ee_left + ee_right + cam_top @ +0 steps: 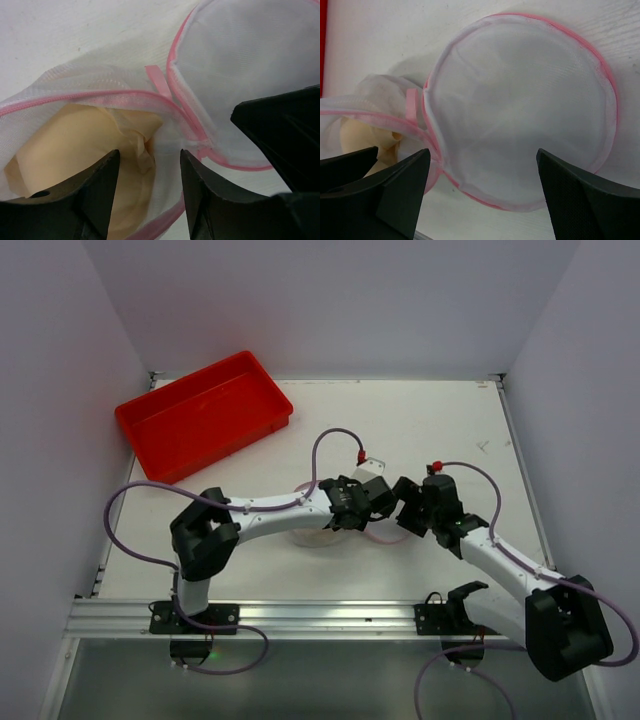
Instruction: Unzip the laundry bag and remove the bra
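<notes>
The laundry bag (pixel 240 65) lies unzipped on the table, its round white mesh flap with pink rim (pixel 520 100) folded open to the right. The beige bra (pixel 70 150) sits inside the open pouch and also shows in the right wrist view (pixel 362 135). My left gripper (pixel 150 187) is open, its jaws either side of the pouch's mesh edge and a fold of bra. My right gripper (pixel 482 180) is wide open just above the flap's near edge. In the top view both grippers (pixel 385 500) (pixel 410 510) meet over the bag (pixel 318 537), hiding most of it.
A red plastic tray (pixel 205 415) stands at the back left. The white table (pixel 440 430) is walled at the back and both sides. The two arms lie close together in the middle near part.
</notes>
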`<state>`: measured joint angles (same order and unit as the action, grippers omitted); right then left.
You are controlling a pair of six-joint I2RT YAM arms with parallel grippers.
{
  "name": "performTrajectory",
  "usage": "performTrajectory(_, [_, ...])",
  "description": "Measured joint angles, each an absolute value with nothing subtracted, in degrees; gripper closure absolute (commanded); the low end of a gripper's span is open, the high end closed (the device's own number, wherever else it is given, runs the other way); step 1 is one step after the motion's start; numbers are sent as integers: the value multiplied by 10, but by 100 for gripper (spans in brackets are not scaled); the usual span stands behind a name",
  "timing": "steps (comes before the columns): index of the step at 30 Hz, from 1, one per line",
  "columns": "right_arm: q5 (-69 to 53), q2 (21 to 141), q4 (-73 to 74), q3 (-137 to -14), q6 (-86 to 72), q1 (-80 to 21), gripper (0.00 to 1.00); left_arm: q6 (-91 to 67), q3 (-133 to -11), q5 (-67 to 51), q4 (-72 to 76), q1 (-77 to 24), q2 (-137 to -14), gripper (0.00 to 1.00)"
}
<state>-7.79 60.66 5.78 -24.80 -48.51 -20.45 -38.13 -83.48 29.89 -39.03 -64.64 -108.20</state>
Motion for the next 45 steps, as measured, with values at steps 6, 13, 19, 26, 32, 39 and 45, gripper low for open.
performTrajectory(6, [-105, 635, 31, -248, -487, -204, 12, -391, -847, 350, -435, -646, -1098, 61])
performTrajectory(13, [-124, 653, 12, -248, -484, -203, 13, -403, -849, 384, -452, -646, -1098, 100])
performTrajectory(19, [-151, 651, -13, -248, -468, -204, 14, -405, -848, 395, -455, -646, -1097, 100])
performTrajectory(26, [-180, 667, -51, -283, -445, -243, 13, -410, -804, 393, -440, -646, -1032, 100])
performTrajectory(32, [-196, 762, -100, -344, -427, -272, 15, -417, -760, 390, -415, -646, -970, 100])
performTrajectory(39, [-242, 805, -122, -352, -401, -296, 32, -429, -733, 390, -390, -646, -964, 100])
performTrajectory(45, [-279, 809, -145, -352, -394, -298, 70, -429, -720, 390, -373, -646, -957, 100])
